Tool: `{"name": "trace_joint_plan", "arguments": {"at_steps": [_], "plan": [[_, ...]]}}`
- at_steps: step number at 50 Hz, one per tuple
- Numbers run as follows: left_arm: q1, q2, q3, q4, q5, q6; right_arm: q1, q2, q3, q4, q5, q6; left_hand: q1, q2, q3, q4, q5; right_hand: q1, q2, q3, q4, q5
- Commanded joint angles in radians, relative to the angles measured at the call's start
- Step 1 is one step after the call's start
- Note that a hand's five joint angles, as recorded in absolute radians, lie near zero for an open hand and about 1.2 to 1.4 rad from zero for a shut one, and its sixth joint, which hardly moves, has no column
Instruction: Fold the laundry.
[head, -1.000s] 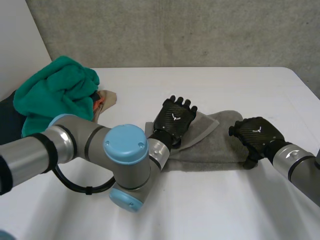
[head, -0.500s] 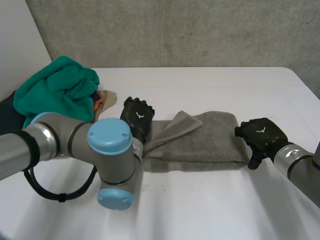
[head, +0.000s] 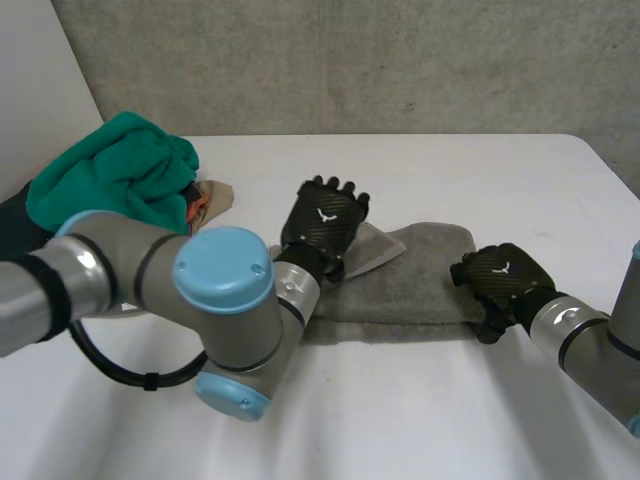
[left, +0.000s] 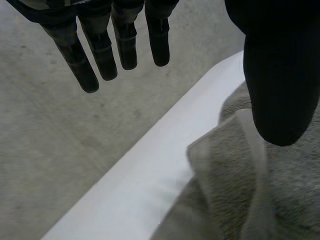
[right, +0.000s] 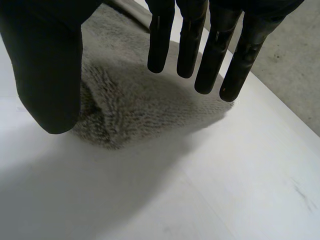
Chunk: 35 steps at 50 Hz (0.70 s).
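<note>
A grey towel (head: 430, 285) lies folded into a long strip across the middle of the white table (head: 400, 420), with a loose corner flap (head: 378, 248) turned over its left part. My left hand (head: 322, 222) hovers over that left part, fingers straight and apart, holding nothing. In the left wrist view its fingers (left: 100, 50) reach past the towel's edge (left: 280, 200). My right hand (head: 500, 278) sits at the towel's right end, open. In the right wrist view the towel's rounded end (right: 130, 95) lies under its straight fingers (right: 160, 35) and thumb.
A teal pile of laundry (head: 110, 185) sits at the back left, with a beige and orange item (head: 208, 200) beside it and dark cloth (head: 15, 240) at the left edge. My left arm's elbow (head: 225, 290) hangs over the table's front left.
My left hand went out to the towel's left end and has come back up over the flap. My right hand shifted slightly left at the towel's right end. The towel now lies about as wide as before.
</note>
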Motion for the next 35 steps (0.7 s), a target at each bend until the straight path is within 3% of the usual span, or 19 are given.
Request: {"name": "trace_joint_plan", "arguments": {"at_steps": [1,5,8,11,16,26,35], "plan": [[0.006,-0.154,0.154,-0.012,0.003,-0.010,0.039,0.032,-0.011,-0.009,0.008,-0.001,0.035,0.045,0.043,0.052,0.060,0.206,0.127,0.123,0.126,0.147],[0.046,-0.227,0.254,-0.018,-0.027,0.043,0.045,0.043,-0.013,-0.032,0.018,-0.003,0.076,0.086,0.084,0.093,0.101,0.250,0.171,0.167,0.170,0.191],[0.134,-0.250,0.297,-0.012,-0.150,0.134,0.045,0.043,-0.013,-0.058,0.054,-0.004,0.079,0.089,0.087,0.096,0.105,0.347,0.268,0.264,0.267,0.288],[0.174,-0.225,0.274,-0.009,-0.219,0.160,0.044,0.043,-0.014,-0.067,0.089,-0.006,0.044,0.054,0.052,0.061,0.070,0.475,0.396,0.392,0.395,0.416],[0.133,-0.107,0.141,-0.009,-0.166,0.111,0.044,0.045,-0.022,-0.067,0.109,-0.023,0.026,0.036,0.034,0.043,0.052,0.935,0.856,0.852,0.855,0.876],[0.080,0.092,-0.060,-0.011,-0.109,0.016,0.032,0.031,-0.013,-0.050,0.149,-0.118,-0.018,-0.008,-0.010,-0.001,0.008,0.936,0.857,0.853,0.856,0.877],[0.010,0.071,-0.042,-0.011,0.008,-0.061,0.045,0.031,0.001,-0.052,0.153,-0.115,-0.012,-0.002,-0.004,0.005,0.013,0.936,0.857,0.853,0.856,0.877]]}}
